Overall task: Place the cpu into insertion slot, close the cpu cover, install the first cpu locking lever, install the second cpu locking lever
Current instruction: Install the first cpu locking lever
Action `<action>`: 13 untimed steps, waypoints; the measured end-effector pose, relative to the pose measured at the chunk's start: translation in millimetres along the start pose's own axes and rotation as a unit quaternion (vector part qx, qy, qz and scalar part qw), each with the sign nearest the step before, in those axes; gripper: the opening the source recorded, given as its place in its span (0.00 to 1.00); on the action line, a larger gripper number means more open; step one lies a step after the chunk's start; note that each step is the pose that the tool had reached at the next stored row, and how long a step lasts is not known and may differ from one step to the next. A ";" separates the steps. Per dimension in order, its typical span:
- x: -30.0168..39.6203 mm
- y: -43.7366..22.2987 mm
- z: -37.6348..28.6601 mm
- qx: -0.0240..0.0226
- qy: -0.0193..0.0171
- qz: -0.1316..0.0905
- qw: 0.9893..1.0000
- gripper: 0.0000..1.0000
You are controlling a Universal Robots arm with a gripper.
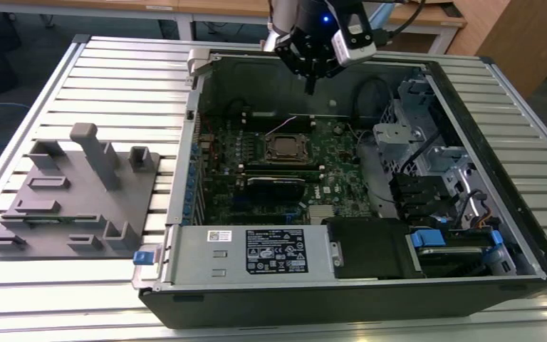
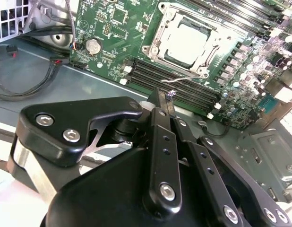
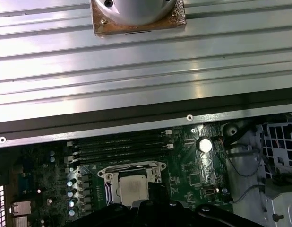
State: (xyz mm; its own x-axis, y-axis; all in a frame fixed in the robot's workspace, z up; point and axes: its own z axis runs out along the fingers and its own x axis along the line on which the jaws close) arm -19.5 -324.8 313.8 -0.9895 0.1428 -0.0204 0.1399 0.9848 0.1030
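Slatted aluminium worktop point(image 1: 112, 78) carries an open computer case point(image 1: 350, 292). The hand point(image 1: 309, 87) hangs above the motherboard point(image 1: 340, 153), closed and empty. The cpu point(image 2: 187, 40) sits in the insertion slot point(image 2: 153, 49).

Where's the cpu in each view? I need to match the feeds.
Exterior view: cpu on the motherboard, inside the case.
Second wrist view: cpu seated in the insertion slot.
First wrist view: cpu in that slot.
Shared landmark: memory slots alongside it.
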 end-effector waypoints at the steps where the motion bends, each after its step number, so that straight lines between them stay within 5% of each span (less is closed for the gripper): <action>1: 0.0 0.0 0.0 0.000 0.000 0.000 1.000 0.10; 7: 9.7 -2.6 1.0 -0.002 0.000 0.000 1.000 0.10; 9: 11.0 -3.4 1.4 -0.008 0.001 0.000 1.000 0.10; 13: 11.4 -3.5 1.5 -0.008 0.001 0.000 1.000 0.10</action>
State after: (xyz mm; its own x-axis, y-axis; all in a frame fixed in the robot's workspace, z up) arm -31.3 -326.5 311.7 -0.9895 0.1433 -0.0181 0.1402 0.9829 0.1198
